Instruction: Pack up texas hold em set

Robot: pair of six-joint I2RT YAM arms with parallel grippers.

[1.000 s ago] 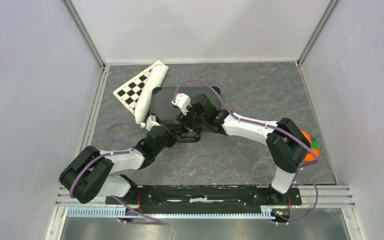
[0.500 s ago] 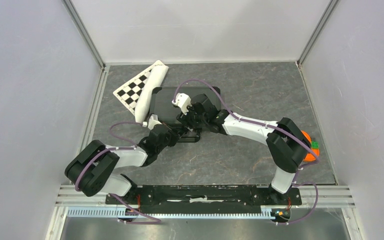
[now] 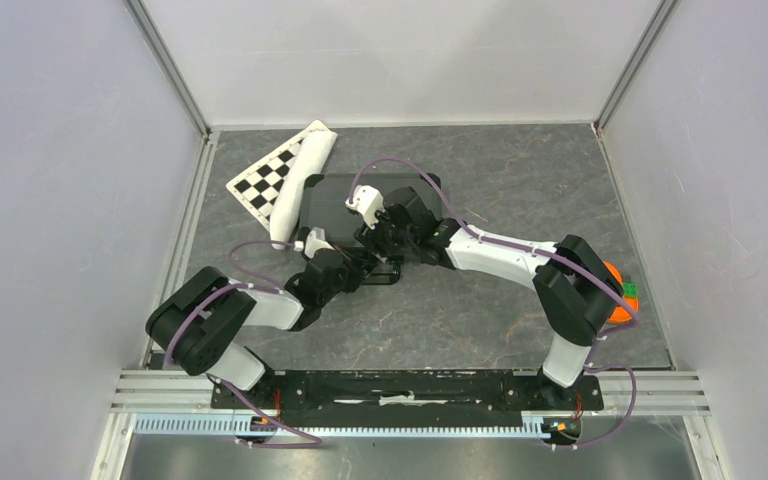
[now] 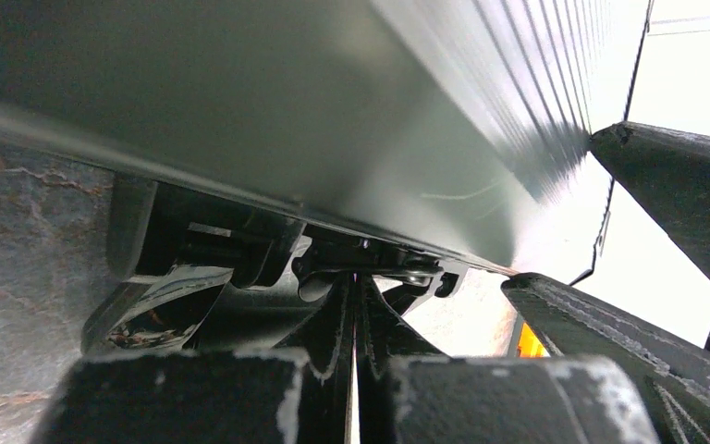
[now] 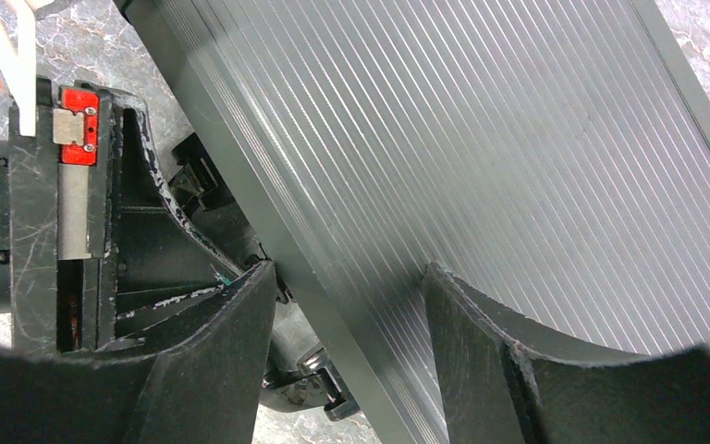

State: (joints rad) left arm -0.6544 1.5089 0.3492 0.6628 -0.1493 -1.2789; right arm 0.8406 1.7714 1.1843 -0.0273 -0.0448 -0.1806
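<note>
The black ribbed case point(image 3: 335, 200) of the texas hold em set lies closed on the grey stone-patterned table, left of centre. No chips, cards or dice show. My left gripper point(image 3: 358, 265) is shut and empty, its tips right at the case's front side. In the left wrist view it point(image 4: 356, 287) points at a latch point(image 4: 407, 268) under the ribbed lid point(image 4: 333, 120). My right gripper point(image 3: 385, 240) hangs over the same front edge. In the right wrist view it point(image 5: 347, 296) is open and straddles the rim of the lid point(image 5: 481, 139), one finger over the ribs, the other in front.
A black-and-white checkered board point(image 3: 265, 180) lies behind and left of the case, with a white rolled object point(image 3: 300, 185) across it and against the case's left end. An orange object point(image 3: 615, 290) sits at the right edge, behind my right arm. Grey walls enclose the table.
My left arm has swung to the right and pushed its shut gripper closer to the case's front side. The right gripper and the case have hardly moved.
</note>
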